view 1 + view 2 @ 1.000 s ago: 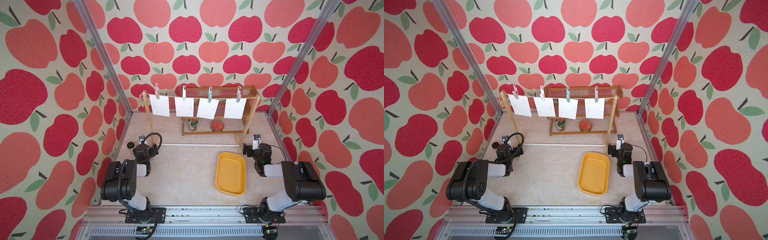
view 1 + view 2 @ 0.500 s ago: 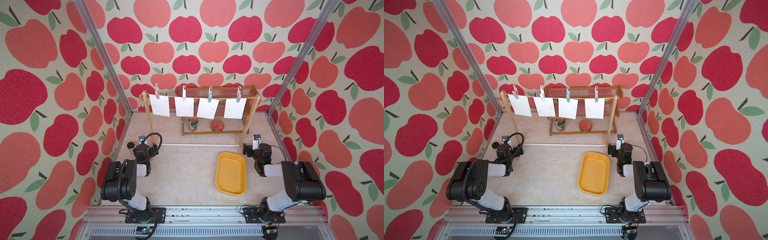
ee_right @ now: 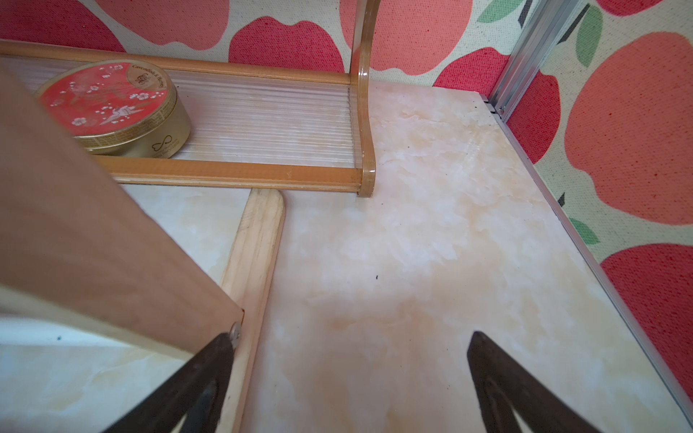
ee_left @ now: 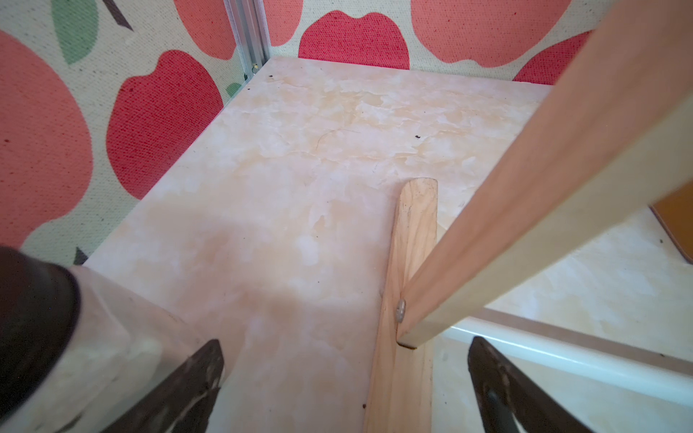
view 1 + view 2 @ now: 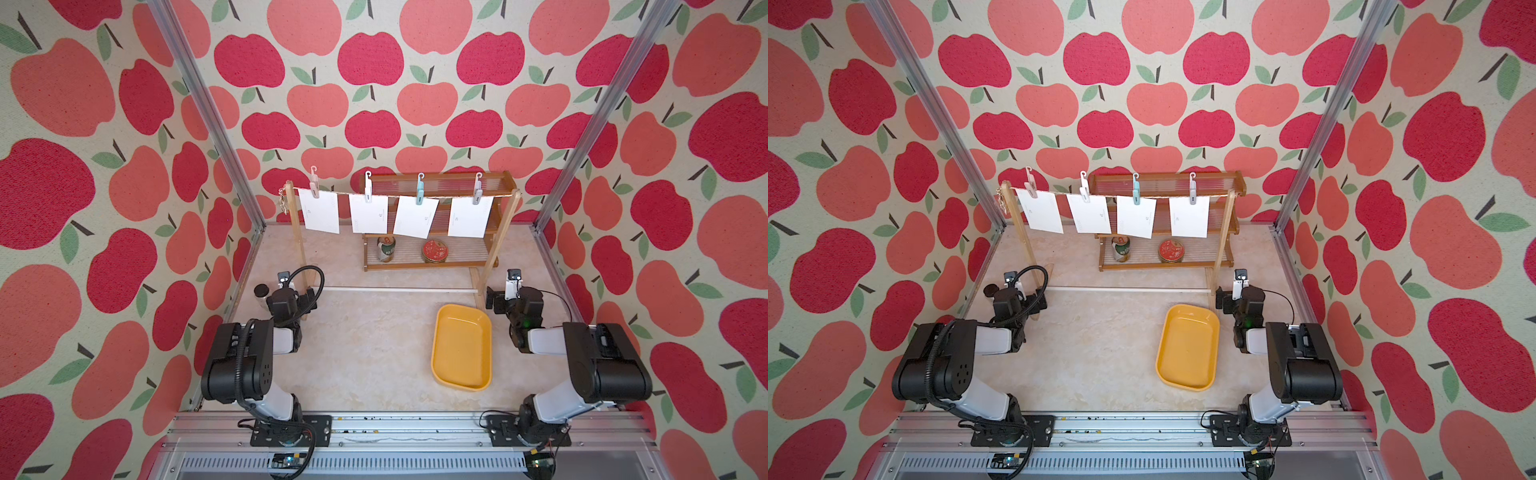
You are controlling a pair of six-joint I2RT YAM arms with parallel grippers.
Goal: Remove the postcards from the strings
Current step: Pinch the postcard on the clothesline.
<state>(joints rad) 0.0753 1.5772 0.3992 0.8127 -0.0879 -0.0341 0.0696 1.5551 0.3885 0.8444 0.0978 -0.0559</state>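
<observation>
— While the four postcards [image 5: 416, 217] hang on the string [image 5: 444, 196] by little pegs [image 5: 420, 189], what is down low?

— The left gripper [image 4: 343, 352], by one wooden leg of the rack [image 5: 301, 257], is wide open and holds nothing. The right gripper [image 3: 350, 337], by the other leg, is wide open and empty too. Both sit well below the cards.

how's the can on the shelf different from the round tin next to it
The can is tall and narrow; the round tin is low and wide. The can has a green and white label; the round tin has a red lid with small white flowers and gold sides. Both sit on the bottom level of the wooden shelf, behind the hanging postcards.
</observation>
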